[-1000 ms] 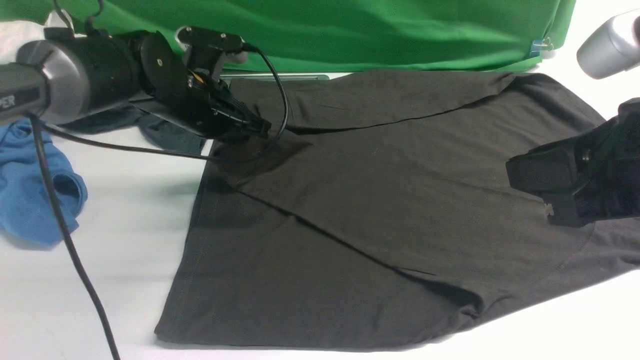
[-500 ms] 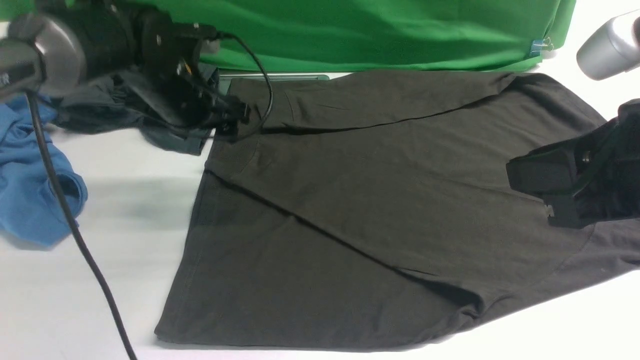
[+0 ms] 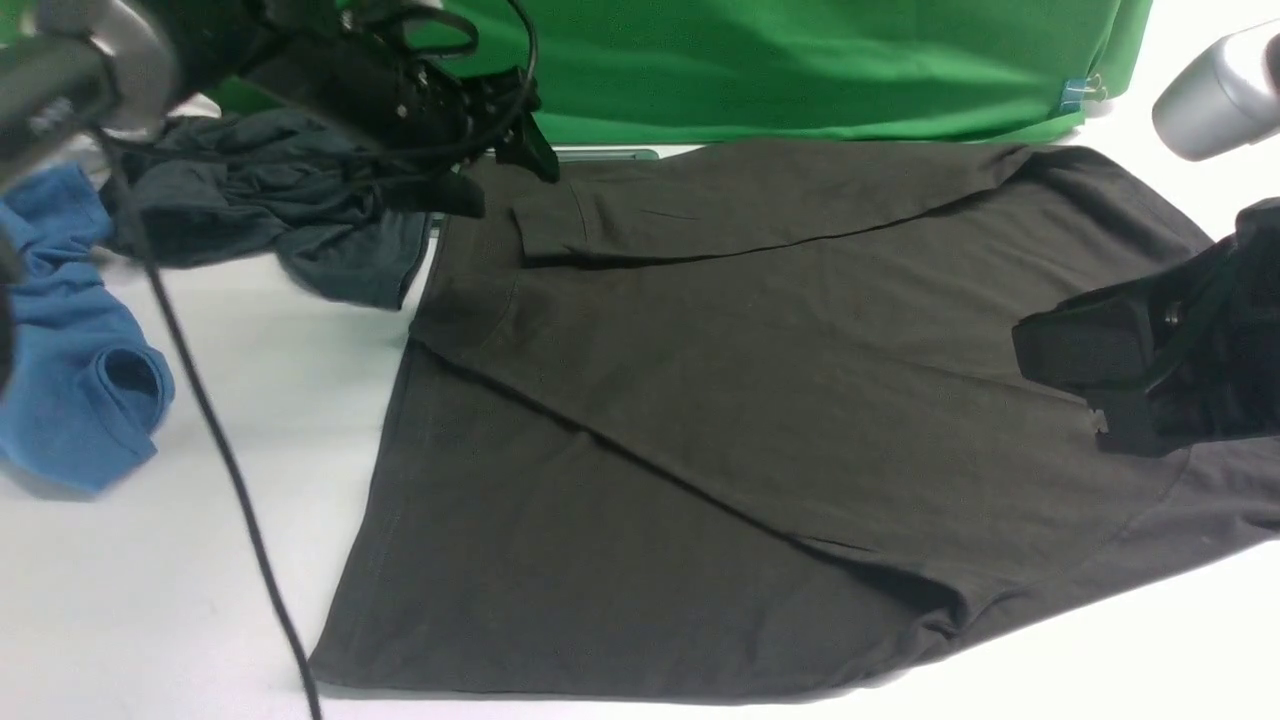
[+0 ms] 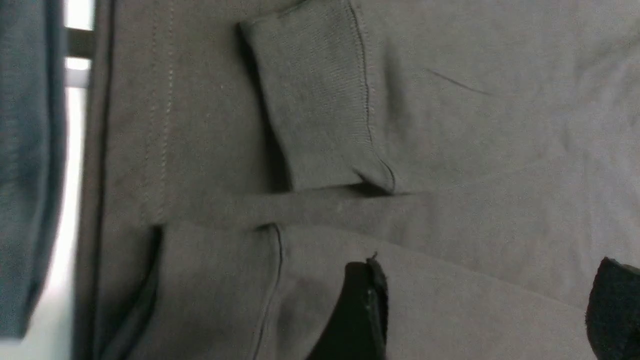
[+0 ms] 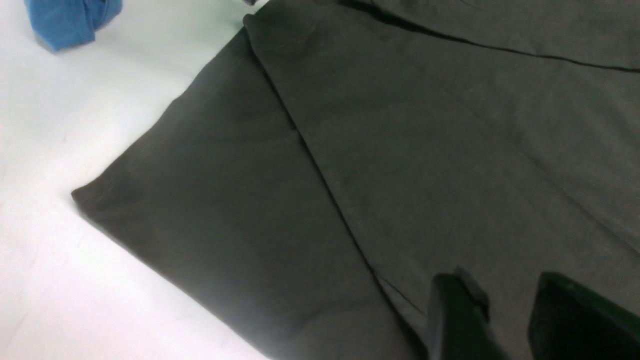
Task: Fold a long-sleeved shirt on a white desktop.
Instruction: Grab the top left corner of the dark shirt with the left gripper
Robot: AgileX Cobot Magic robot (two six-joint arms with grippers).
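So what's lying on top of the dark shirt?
Its own two sleeves, folded across it, with the cuffs lying near one side. The shirt body under them is covered, and so is the table beneath.

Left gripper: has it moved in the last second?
Yes. The left gripper has pulled back off the long-sleeved shirt toward the green backdrop, and it is now open.

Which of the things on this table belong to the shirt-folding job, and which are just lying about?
For the job: dark long-sleeved shirt, white table under it.
Lying about: blue shirt, dark grey garment beside it, green cloth at the back.
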